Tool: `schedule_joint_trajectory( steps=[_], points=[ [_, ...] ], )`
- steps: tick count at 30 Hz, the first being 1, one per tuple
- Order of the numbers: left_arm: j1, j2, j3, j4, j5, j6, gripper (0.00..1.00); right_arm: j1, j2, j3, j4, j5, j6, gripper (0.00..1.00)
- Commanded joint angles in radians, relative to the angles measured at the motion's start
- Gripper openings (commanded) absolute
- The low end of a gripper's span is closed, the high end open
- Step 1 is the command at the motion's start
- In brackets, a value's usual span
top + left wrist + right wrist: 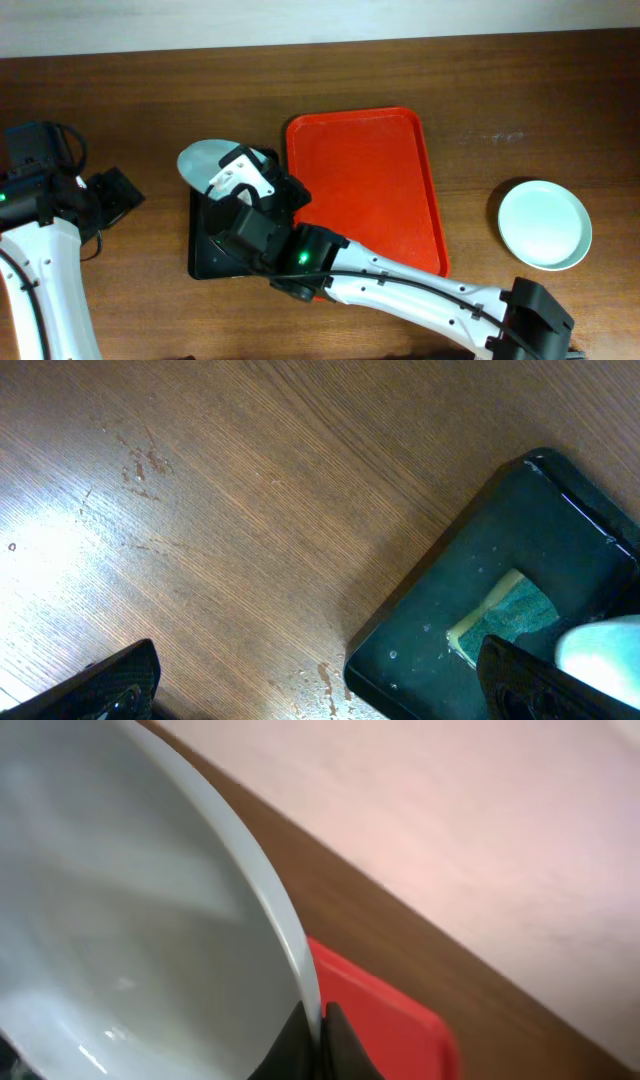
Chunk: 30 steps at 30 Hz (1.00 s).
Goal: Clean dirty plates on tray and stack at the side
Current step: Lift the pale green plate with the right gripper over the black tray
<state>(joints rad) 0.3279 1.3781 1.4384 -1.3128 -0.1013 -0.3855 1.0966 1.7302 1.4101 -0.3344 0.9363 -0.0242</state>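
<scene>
Right hand (243, 178) is clenched on the rim of the pale blue plate (203, 160). In the right wrist view its two dark fingertips (345, 1055) pinch the plate's edge between them, and the plate's hollow fills the left of that view, tilted rather than flat.

Seen from overhead, the right arm (400, 285) reaches in from the near right corner, across the near edge of the red-orange tray (365, 190). Nearest in the middle lies the black tray (200, 255), flat on the worktop (120, 90) and just left of the red-orange tray. The left wrist view shows a sponge (505, 615) lying in it, yellow with a green face. The held plate hangs over the far edge of this black tray, its far part out past the rim.

Left hand (118, 195) sits well to the left of the black tray and is released — its fingers (115, 680) stand wide apart with nothing between them, over bare wood beside the tray's corner.

A mint plate (545, 225) rests flat on the worktop well to the right of the red-orange tray, apart from it. Whether it is one plate or a stack I cannot tell.

Beyond the far edge of the worktop runs a pale wall (320, 20).
</scene>
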Motion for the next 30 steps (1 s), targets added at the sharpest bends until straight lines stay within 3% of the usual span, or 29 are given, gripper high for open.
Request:
schedule_joint_trajectory(
  steps=[1, 30],
  points=[
    [0.005, -0.003, 0.012, 0.001, 0.000, -0.010, 0.99, 0.026, -0.032, 0.023, 0.011, 0.179, -0.006, 0.04],
    [0.005, -0.003, 0.012, 0.001, 0.000, -0.010, 0.99, 0.031, -0.032, 0.023, 0.055, 0.213, -0.077, 0.04]
  ],
)
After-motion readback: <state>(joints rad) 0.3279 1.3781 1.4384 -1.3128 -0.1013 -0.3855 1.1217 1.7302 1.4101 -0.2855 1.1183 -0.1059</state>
